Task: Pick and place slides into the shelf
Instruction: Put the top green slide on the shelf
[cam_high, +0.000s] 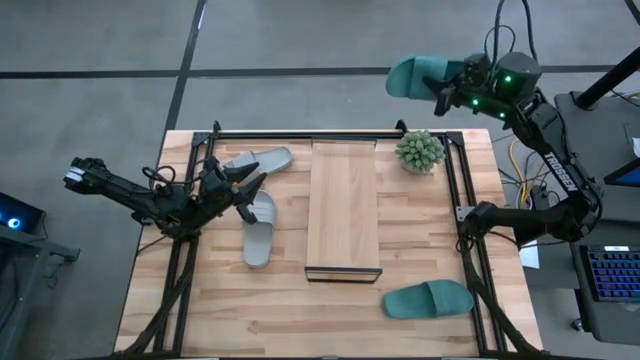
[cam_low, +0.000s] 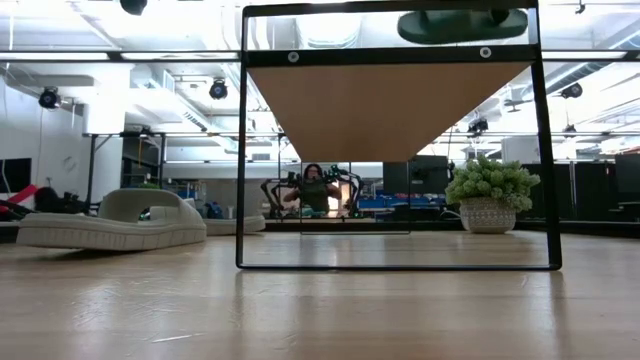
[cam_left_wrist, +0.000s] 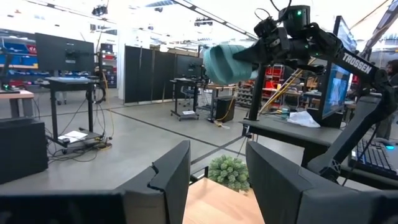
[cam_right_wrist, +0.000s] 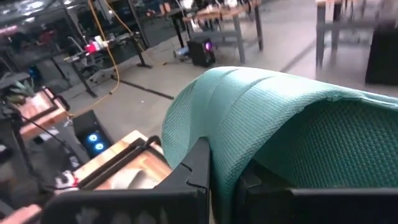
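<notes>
Beyond table (cam_high: 430, 230) — teal slide (cam_high: 415, 75) in right claw (cam_high: 447, 93)

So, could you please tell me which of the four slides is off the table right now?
A teal slide, held aloft in the right pincer. The other teal slide and both grey slides lie on the table.

A large open robotics lab or workshop with a grey concrete floor (cam_high: 100, 40). Ceiling spotlights (cam_low: 218, 89) hang overhead. Rolling desks (cam_left_wrist: 74, 84), monitors (cam_left_wrist: 59, 53), dark partition panels (cam_left_wrist: 149, 74), loose cables (cam_right_wrist: 109, 43) and a lit keyboard (cam_high: 612, 275) surround the wooden worktable (cam_high: 330, 310).
</notes>
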